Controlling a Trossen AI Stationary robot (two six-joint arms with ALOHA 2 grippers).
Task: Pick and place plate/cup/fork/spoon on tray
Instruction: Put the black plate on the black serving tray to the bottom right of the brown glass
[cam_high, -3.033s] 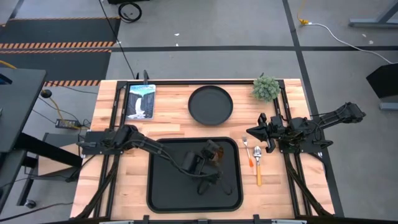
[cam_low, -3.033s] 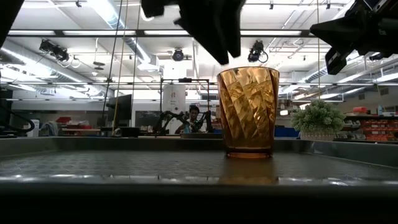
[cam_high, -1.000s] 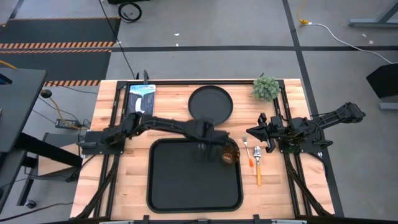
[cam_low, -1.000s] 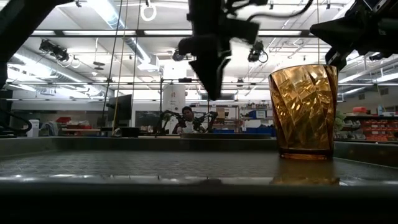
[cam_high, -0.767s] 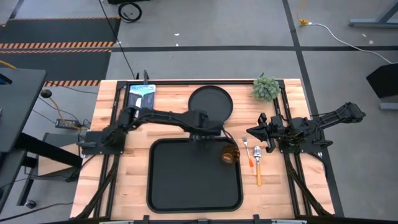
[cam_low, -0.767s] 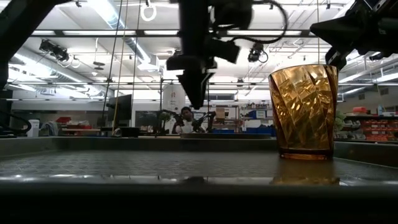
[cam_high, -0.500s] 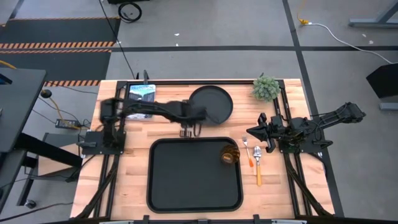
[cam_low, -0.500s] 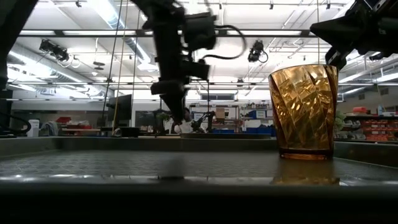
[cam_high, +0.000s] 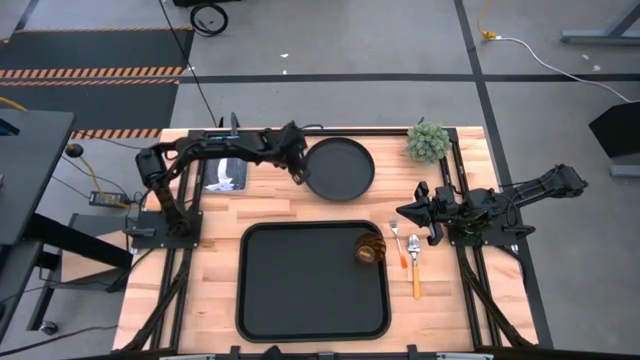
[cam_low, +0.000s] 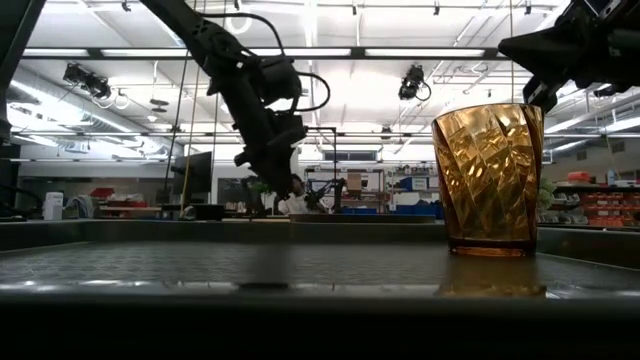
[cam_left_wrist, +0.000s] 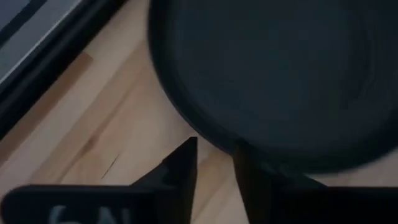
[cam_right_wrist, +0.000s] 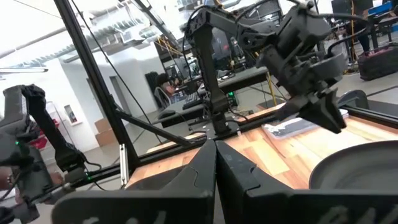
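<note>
On the wooden bench (cam_high: 270, 205) we see our left gripper (cam_high: 299, 172) at the plate's (cam_high: 340, 167) left rim, fingers (cam_left_wrist: 180, 171) narrowly parted. The plate looks stiff, light and low; we would pinch its raised rim. The tray (cam_high: 300, 300) holds only the cup (cam_high: 369, 250), likely fragile glass. Fork (cam_high: 397, 243) and spoon (cam_high: 415, 262) lie just right of it. Our right gripper (cam_high: 412, 211) waits, fingers closed.
</note>
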